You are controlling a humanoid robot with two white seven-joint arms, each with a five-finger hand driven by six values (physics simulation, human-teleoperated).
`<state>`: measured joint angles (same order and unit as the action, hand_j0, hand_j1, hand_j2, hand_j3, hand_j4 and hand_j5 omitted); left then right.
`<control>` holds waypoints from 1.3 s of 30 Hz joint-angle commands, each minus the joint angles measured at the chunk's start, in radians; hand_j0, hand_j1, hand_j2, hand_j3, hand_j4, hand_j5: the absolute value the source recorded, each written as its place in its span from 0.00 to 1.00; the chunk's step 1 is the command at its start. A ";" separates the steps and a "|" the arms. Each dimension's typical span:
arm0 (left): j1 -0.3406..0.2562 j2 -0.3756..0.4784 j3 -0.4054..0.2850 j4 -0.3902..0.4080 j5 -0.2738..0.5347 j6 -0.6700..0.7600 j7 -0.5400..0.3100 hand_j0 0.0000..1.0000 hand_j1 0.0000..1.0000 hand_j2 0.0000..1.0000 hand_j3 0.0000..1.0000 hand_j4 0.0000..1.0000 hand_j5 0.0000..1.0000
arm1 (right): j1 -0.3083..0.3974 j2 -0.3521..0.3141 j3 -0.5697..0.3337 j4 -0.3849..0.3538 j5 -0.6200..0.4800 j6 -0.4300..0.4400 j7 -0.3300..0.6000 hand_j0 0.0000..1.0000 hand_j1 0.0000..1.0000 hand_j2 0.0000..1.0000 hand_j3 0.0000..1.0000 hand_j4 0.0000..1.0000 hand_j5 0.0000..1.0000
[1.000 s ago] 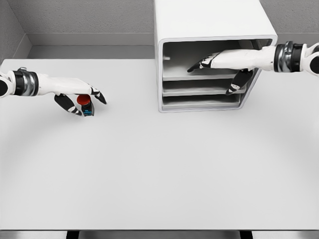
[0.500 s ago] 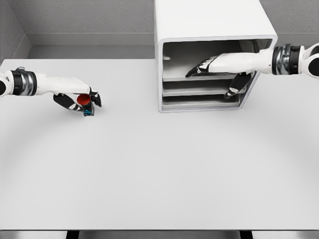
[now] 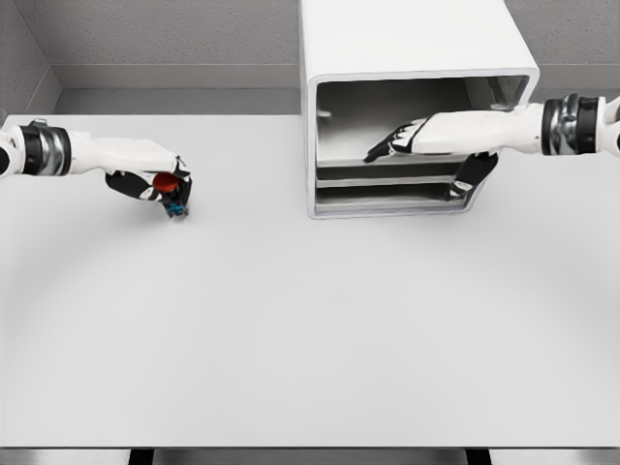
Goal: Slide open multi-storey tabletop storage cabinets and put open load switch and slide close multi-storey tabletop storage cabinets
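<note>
**Q:** What has changed since a moment ago?

**A:** Since then, my left fingers [image 3: 172, 190] have closed tighter round the load switch [image 3: 170, 187], a small red-capped part with a blue base. It now sits tilted in my grip, near the white surface [image 3: 291, 329] at far left; I cannot tell whether it still touches. My right hand [image 3: 412, 140] has drawn back towards the front of the storage cabinet [image 3: 407, 39]. Its fingers lie loosely extended along the top shelf, thumb hooked below the shelves at the right; they hold nothing I can make out.

**Q:** How far along is the job?

**A:** Early, I judge. The cabinet's top level is empty but only just starting to slide out. The switch is grasped but well apart from the cabinet. Sliding the level fully open, carrying the switch over, placing it inside and sliding the cabinet closed all remain.
</note>
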<state>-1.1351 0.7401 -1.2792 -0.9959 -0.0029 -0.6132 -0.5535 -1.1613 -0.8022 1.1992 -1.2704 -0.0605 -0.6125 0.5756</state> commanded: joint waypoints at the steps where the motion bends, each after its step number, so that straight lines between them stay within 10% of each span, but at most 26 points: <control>1: -0.002 0.001 0.003 -0.017 0.007 0.002 0.000 0.40 0.40 0.40 0.40 0.40 0.40 | 0.003 -0.011 0.000 -0.020 -0.006 0.002 0.000 1.00 1.00 1.00 1.00 1.00 1.00; 21: -0.075 0.190 0.004 -0.444 0.035 0.002 0.000 0.40 0.40 0.40 0.40 0.40 0.40 | 0.051 -0.106 -0.006 -0.218 -0.006 0.002 -0.011 1.00 1.00 1.00 1.00 1.00 1.00; 39: -0.137 0.255 0.004 -0.638 0.080 0.002 0.001 0.41 0.41 0.41 0.41 0.41 0.41 | 0.074 -0.219 -0.006 -0.388 -0.006 0.002 -0.014 1.00 1.00 1.00 1.00 1.00 1.00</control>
<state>-1.2732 0.9931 -1.2761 -1.6216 0.0688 -0.6137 -0.5532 -1.0876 -1.0104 1.1943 -1.6502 -0.0601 -0.6132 0.5618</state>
